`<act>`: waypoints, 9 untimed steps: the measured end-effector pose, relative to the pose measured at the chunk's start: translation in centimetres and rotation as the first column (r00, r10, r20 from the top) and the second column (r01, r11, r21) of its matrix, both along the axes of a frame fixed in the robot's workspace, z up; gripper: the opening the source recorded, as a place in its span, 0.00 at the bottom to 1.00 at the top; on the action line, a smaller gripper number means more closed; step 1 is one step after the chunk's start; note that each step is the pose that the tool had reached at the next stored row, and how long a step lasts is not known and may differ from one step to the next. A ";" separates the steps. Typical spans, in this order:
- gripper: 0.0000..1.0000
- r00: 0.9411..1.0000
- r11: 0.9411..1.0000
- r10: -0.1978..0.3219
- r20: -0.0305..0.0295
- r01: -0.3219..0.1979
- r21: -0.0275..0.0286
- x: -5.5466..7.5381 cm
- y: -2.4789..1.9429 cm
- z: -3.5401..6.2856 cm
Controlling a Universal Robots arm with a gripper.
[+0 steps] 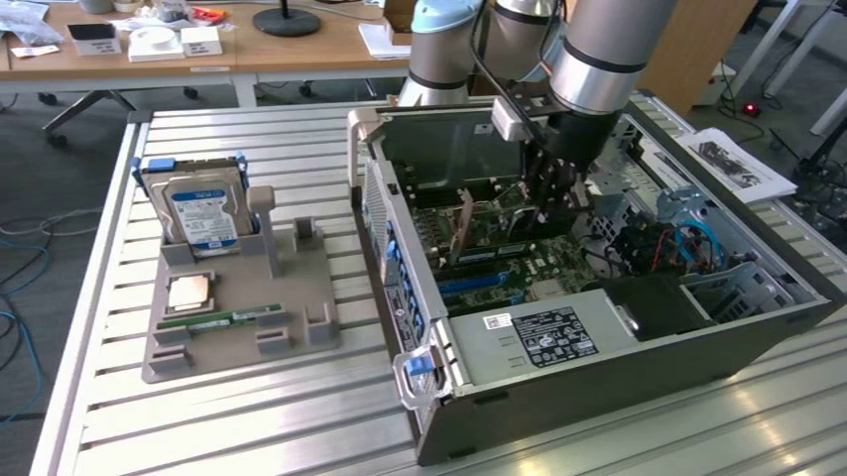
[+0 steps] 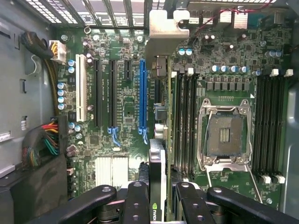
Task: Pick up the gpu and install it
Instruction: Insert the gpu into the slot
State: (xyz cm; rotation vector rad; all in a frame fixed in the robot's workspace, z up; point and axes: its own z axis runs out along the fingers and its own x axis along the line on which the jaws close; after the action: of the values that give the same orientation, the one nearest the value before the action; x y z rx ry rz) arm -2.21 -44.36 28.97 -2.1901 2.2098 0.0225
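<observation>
The open computer case (image 1: 741, 337) lies on the slatted table, and my gripper (image 1: 553, 220) reaches down into it over the motherboard (image 1: 510, 273). In the wrist view the gripper (image 2: 161, 198) is shut on the gpu (image 2: 157, 163), which I see edge-on as a thin card with a green logo between the black fingers (image 2: 137, 200). Its silver bracket (image 2: 166, 28) points toward the vented case wall. The card hangs just beside the long blue slot (image 2: 142, 93). In the exterior view the gpu (image 1: 463, 233) shows as a tan upright card beside the gripper.
A grey holder (image 1: 232, 322) on the exterior view's left carries a hard drive (image 1: 205, 213), a processor chip (image 1: 189, 291) and a green memory stick (image 1: 222, 320). Inside the case are a power supply (image 1: 556, 332), blue cables (image 1: 688, 243), an empty processor socket (image 2: 225, 135) and memory slots (image 2: 268, 126).
</observation>
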 end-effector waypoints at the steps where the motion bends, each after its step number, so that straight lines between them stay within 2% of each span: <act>1: 0.27 1.000 1.000 0.000 0.001 0.000 0.000 0.0 -0.03 -0.06; 9: 0.27 1.000 1.000 0.001 0.002 -0.001 0.001 -0.1 -0.06 -0.22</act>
State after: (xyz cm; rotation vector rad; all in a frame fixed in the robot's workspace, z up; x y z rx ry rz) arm -2.31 -44.42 28.75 -2.1896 2.2071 0.0214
